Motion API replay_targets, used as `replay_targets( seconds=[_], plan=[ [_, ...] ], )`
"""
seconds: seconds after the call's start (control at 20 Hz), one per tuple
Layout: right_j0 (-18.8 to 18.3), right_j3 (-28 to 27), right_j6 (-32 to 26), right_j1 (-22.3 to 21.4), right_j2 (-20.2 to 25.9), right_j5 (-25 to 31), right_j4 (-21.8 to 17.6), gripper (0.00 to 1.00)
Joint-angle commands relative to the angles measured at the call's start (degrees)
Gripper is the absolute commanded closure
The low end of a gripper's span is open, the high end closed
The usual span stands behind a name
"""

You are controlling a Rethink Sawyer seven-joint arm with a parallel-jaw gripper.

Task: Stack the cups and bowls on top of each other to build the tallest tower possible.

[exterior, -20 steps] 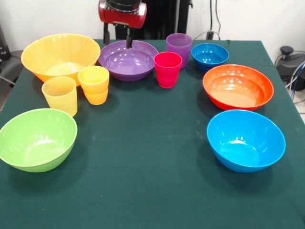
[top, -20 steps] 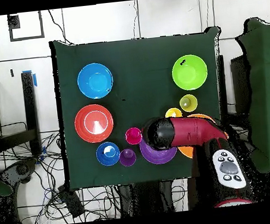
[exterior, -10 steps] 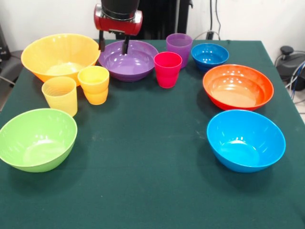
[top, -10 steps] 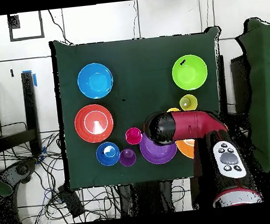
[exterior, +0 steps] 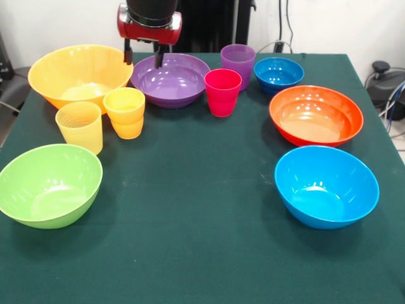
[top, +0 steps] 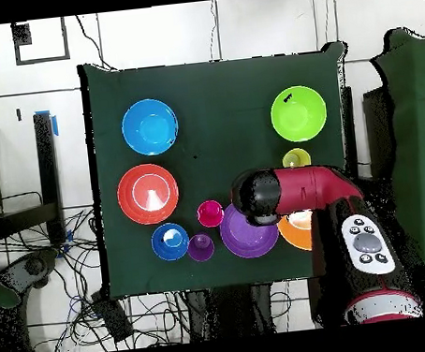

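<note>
My gripper (exterior: pixel 142 56) is open and empty, hanging over the gap between the big orange-yellow bowl (exterior: pixel 79 73) and the left rim of the purple bowl (exterior: pixel 171 79). All bowls and cups stand apart on the green cloth; nothing is stacked. The orange-yellow cup (exterior: pixel 124 112) and pale yellow cup (exterior: pixel 80 126) stand in front of the orange-yellow bowl. The red-pink cup (exterior: pixel 223 92) and purple cup (exterior: pixel 238 62) stand right of the purple bowl. The dark blue bowl (exterior: pixel 278 74), red-orange bowl (exterior: pixel 316 115), light blue bowl (exterior: pixel 326 185) and lime green bowl (exterior: pixel 49 183) stand around the table. In the overhead view the arm (top: pixel 298 193) hides the gripper.
The table (exterior: pixel 190 221) is covered in dark green cloth. Cables and equipment lie beyond its right edge (exterior: pixel 386 82). In the overhead view the arm covers much of the orange-yellow bowl (top: pixel 296 233).
The gripper has moved toward the picture's left in the front view, from over the purple bowl's inside to its left rim, and stayed open.
</note>
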Motion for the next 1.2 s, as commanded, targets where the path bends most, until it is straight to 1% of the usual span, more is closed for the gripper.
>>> replay_targets(
  seconds=[0.05, 0.2, 0.3, 0.45, 0.5, 0.85, 0.95, 1.1, 1.2],
  plan=[
    [-0.78, -6.03, -18.51, 1.97, 8.52, 8.3, -5.59, 0.0],
    [0.22, -9.86, -18.05, 4.76, 8.04, 9.83, -8.48, 0.0],
    [-0.21, -11.48, -18.69, 6.27, 8.67, 8.06, -10.48, 0.0],
    [-0.73, -12.13, -18.34, 7.49, 8.6, 9.66, -11.42, 0.0],
    [-0.84, -12.76, -18.61, 8.23, 8.64, 9.28, -12.58, 0.0],
    [1.7, -14.87, -16.43, 8.85, 5.54, 8.99, -20.01, 0.0],
    [2.07, -14.53, -15.37, 8.45, 5.04, 8.55, -21.25, 0.0],
    [4.06, -14.98, -14.15, 7.71, 3.84, 8.49, -24.41, 0.0],
    [4.85, -14.96, -13.45, 7.24, 3.44, 8.32, -25.61, 0.0]
  ],
)
